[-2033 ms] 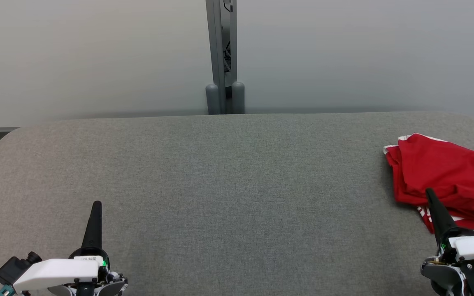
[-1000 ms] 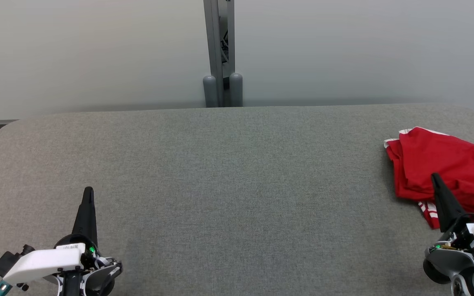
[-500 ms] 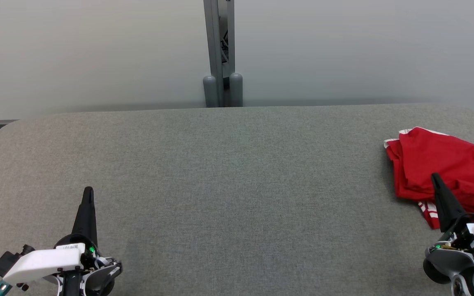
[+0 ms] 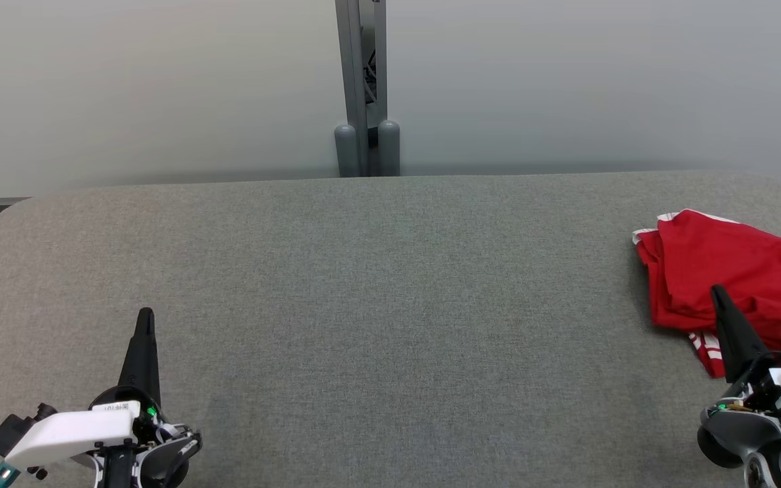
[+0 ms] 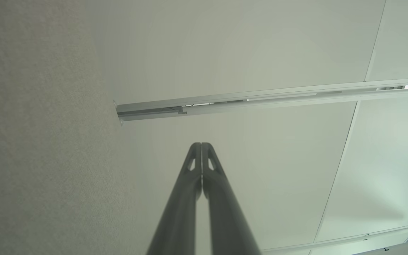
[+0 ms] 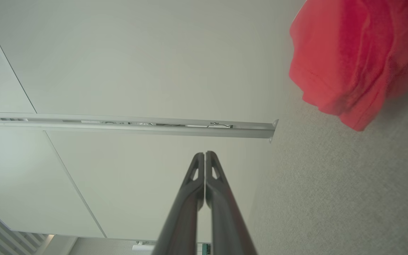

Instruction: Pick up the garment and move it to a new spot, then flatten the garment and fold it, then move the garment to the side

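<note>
The garment, a red shirt with white striped trim and a bit of black lettering, lies folded in a bundle at the far right of the grey padded table, cut off by the picture's edge. My right gripper is shut at the lower right, its tip in front of the garment's near edge, holding nothing. The right wrist view has the garment at its upper right, away from the closed right gripper. Low on the left, well away from the garment, my left gripper is shut and empty; its wrist view shows its pressed-together fingertips.
Behind the table stands a pale partition wall with a grey metal post at its middle. The table's corners are rounded; its back edge runs along the wall.
Two seconds ago the head view sat slightly lower; the whole picture has shifted since, so the camera moved. Over the last second nothing has moved.
</note>
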`<state>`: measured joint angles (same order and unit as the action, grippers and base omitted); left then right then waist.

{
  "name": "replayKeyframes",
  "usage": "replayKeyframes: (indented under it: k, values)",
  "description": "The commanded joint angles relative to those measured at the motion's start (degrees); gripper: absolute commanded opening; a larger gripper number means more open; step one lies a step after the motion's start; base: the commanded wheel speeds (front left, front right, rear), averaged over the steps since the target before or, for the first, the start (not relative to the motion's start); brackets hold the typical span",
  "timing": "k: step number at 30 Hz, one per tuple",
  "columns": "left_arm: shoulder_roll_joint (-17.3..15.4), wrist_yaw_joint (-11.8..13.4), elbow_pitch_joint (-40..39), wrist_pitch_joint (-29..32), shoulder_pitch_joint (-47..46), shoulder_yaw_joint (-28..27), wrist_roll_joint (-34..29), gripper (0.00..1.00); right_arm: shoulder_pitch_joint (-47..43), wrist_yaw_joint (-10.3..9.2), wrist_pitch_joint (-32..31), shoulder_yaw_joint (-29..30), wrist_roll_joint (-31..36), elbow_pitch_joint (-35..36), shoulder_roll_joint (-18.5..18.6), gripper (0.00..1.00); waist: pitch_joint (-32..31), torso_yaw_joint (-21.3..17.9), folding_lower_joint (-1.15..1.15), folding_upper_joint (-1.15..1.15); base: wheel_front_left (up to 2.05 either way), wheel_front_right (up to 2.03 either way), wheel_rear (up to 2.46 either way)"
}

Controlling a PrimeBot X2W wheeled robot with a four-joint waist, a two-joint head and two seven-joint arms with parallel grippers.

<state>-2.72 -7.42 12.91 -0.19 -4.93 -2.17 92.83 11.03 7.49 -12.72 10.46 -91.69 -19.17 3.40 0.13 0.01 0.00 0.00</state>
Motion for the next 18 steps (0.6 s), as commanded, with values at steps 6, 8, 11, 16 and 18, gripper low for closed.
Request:
replayKeyframes:
  k: [6,8,11,16,18]
  values:
    - [-0.3,-0.2,-0.2,0.0,-0.8,-0.2,0.1,0.0,0.4,0.0,-0.3,0.2,0.0,0.0,0.1,0.0,0.0,0.0,0.0,0.0,0.0,0.0,0.0]
    - [-0.3,-0.2,-0.2,0.0,-0.8,-0.2,0.1,0.0,0.4,0.0,-0.3,0.2,0.1,0.0,0.1,0.0,0.0,0.0,0.0,0.0,0.0,0.0,0.0]
    - [-0.3,-0.2,-0.2,0.0,-0.8,-0.2,0.1,0.0,0.4,0.0,-0.3,0.2,0.1,0.0,0.1,0.0,0.0,0.0,0.0,0.0,0.0,0.0,0.0]
    - [-0.3,-0.2,-0.2,0.0,-0.8,-0.2,0.1,0.0,0.4,0.0,-0.3,0.3,0.2,0.0,0.1,0.0,0.0,0.0,0.0,0.0,0.0,0.0,0.0]
    - [-0.3,-0.2,-0.2,0.0,-0.8,-0.2,0.1,0.0,0.4,0.0,-0.3,0.3,0.2,0.0,0.1,0.0,0.0,0.0,0.0,0.0,0.0,0.0,0.0]
